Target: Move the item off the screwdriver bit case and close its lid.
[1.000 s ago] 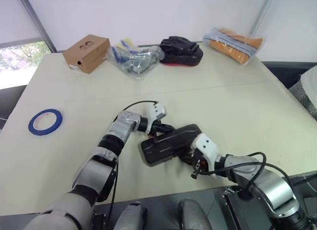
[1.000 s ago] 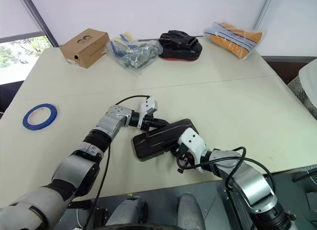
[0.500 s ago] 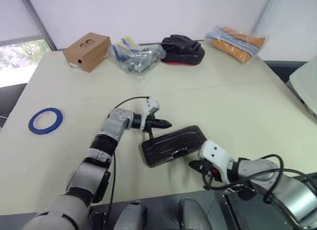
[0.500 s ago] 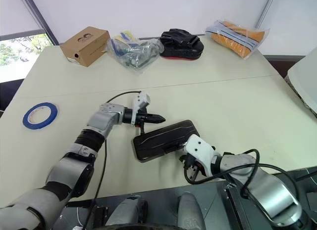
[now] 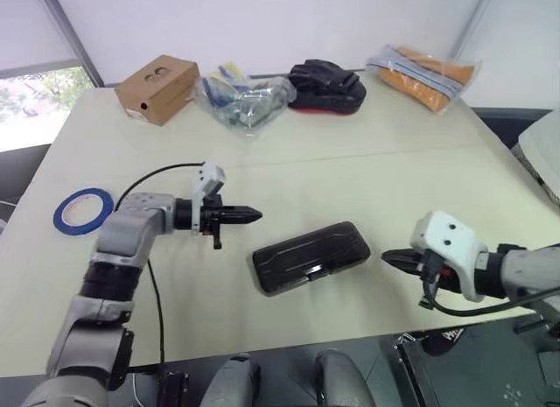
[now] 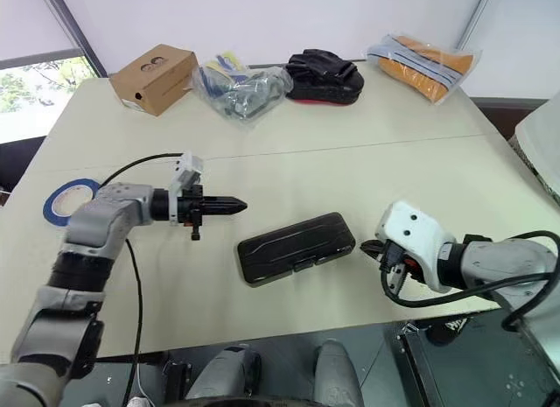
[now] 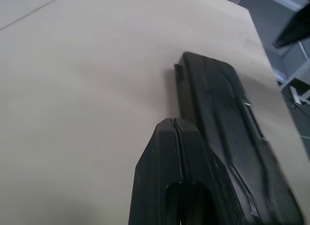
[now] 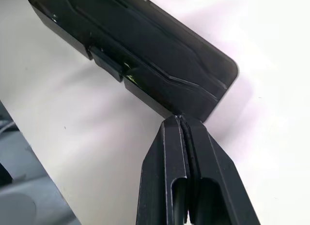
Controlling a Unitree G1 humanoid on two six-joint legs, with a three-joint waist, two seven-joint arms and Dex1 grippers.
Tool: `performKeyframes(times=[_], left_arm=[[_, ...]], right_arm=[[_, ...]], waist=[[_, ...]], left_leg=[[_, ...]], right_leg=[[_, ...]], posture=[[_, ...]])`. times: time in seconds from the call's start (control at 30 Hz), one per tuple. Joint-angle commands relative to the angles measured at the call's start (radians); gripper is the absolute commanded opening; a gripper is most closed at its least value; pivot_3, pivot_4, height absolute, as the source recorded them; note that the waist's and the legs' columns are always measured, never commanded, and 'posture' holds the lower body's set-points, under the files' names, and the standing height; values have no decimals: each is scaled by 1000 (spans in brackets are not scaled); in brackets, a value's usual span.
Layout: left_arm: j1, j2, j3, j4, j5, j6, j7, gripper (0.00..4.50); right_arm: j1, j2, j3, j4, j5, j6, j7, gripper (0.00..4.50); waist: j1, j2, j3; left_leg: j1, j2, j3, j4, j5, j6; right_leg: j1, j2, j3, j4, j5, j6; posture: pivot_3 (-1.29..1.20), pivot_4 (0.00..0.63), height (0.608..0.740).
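The screwdriver bit case (image 5: 310, 256) lies flat near the table's front edge with its dark smoky lid (image 8: 145, 55) on top and the black latch (image 8: 107, 63) on its front side. The item, a blue ring of tape (image 5: 82, 209), lies on the table far to the left, apart from the case. My left gripper (image 5: 254, 216) is shut and empty, hovering left of the case and pointing toward it. Off the case's right end, my right gripper (image 5: 388, 259) is shut and empty too, its tip aimed at the case.
Along the table's far edge sit a cardboard box (image 5: 158, 90), a clear bag of small items (image 5: 245, 102), a black-and-red pouch (image 5: 325, 86) and an orange packet in plastic (image 5: 423, 74). The table's front edge runs just below the case.
Both grippers have pulled away from the case: the left one up and to the left, the right one up and to the right. The case lies closed as before.
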State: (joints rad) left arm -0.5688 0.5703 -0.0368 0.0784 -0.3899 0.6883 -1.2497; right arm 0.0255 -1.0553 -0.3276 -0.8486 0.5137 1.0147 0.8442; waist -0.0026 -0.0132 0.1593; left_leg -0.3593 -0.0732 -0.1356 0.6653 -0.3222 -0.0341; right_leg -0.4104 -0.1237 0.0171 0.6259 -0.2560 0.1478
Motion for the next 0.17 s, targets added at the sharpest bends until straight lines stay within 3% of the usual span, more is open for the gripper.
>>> performKeyframes(times=[0.03, 0.17], left_arm=[[34, 47, 40, -105, -69, 54, 1, 0], [90, 102, 51, -203, -121, 97, 9, 0]], right_arm=[[19, -28, -61, 0, 5, -39, 34, 26], [54, -51, -94, 38, -10, -84, 70, 26]], waist=[[4, 0, 0], [10, 0, 0]], left_leg=[[0, 0, 0, 0, 0, 0], [0, 0, 1, 0, 0, 0]], right_leg=[[0, 0, 0, 0, 0, 0], [0, 0, 0, -1, 0, 0]], posture=[[0, 150, 740], [0, 150, 740]])
